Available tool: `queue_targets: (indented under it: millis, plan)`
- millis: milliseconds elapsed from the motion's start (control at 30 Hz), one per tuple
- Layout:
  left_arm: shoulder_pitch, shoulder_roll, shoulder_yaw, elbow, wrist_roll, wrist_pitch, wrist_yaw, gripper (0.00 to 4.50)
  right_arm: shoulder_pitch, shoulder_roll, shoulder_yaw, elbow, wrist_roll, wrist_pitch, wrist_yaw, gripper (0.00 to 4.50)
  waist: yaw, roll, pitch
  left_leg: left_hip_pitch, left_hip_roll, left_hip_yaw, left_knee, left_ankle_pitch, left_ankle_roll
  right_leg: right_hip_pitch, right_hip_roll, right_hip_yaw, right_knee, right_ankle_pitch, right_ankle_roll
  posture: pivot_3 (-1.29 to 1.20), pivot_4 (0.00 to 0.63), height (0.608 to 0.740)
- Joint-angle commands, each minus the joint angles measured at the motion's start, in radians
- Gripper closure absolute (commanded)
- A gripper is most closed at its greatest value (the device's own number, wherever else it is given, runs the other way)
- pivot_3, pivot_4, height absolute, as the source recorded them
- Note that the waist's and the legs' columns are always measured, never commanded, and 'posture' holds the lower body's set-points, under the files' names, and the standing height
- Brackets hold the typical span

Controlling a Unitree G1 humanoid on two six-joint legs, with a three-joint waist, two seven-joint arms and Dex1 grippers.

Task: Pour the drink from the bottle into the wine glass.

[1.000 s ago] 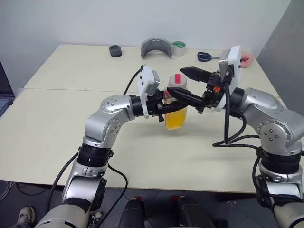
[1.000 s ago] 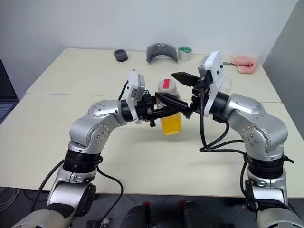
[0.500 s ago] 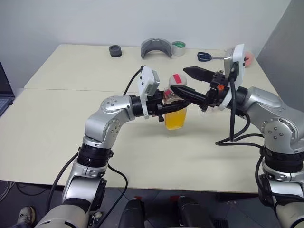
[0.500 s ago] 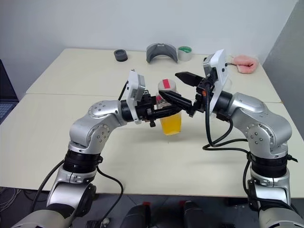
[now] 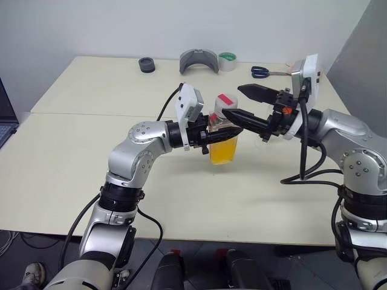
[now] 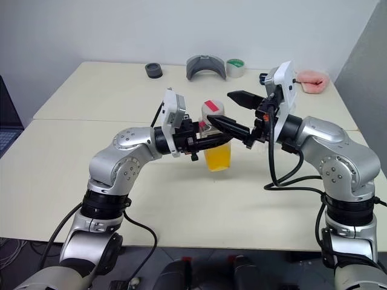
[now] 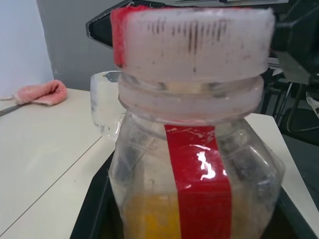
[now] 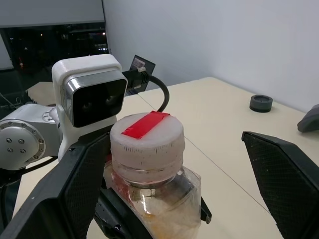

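1. We see the left gripper (image 5: 208, 134) at the centre of the head view, clamped on the body of the bottle (image 5: 224, 136), which it holds upright above the table (image 5: 91, 151); the drink (image 5: 222, 151) fills the lower part; the cap (image 8: 146, 137) is still on.
2. The right gripper (image 5: 242, 104) has its jaws spread wide around the cap, one finger behind it and one in front; over the last second the right arm has shifted slightly toward the right of the frame, the jaws no narrower.
3. The wine glass (image 7: 105, 107) stands on the table behind the bottle, blurred.
4. We judge the uncapping already begun; pouring waits on it.
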Motion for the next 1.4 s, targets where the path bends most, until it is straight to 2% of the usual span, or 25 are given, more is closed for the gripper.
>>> queue_targets:
  millis: [33,700,1200,1400]
  plan:
    - [-0.032,-0.006,0.009,-0.033,-0.015,-0.03,-0.013,2.76,0.011,-0.033,-0.058,-0.001,-0.006,-0.024,-0.008,0.02,0.0,0.0,0.0,0.0,0.0,0.0,0.0,0.0,0.0,0.0,0.0,0.0,0.0,0.0,0.0,0.0,0.15,0.74]
    - [-0.043,-0.009,0.009,-0.013,-0.009,-0.044,-0.023,2.76,0.027,-0.063,-0.067,-0.006,0.011,-0.032,0.008,0.02,0.0,0.0,0.0,0.0,0.0,0.0,0.0,0.0,0.0,0.0,0.0,0.0,0.0,0.0,0.0,0.0,0.15,0.74]
    - [-0.041,-0.004,0.01,-0.009,-0.005,-0.052,-0.02,2.76,0.023,-0.047,-0.061,-0.011,0.078,-0.018,0.035,0.02,0.0,0.0,0.0,0.0,0.0,0.0,0.0,0.0,0.0,0.0,0.0,0.0,0.0,0.0,0.0,0.0,0.15,0.74]
    - [-0.043,-0.006,0.008,-0.005,-0.004,-0.056,-0.021,2.76,0.015,-0.035,-0.073,-0.011,0.158,0.019,0.029,0.02,0.0,0.0,0.0,0.0,0.0,0.0,0.0,0.0,0.0,0.0,0.0,0.0,0.0,0.0,0.0,0.0,0.15,0.74]
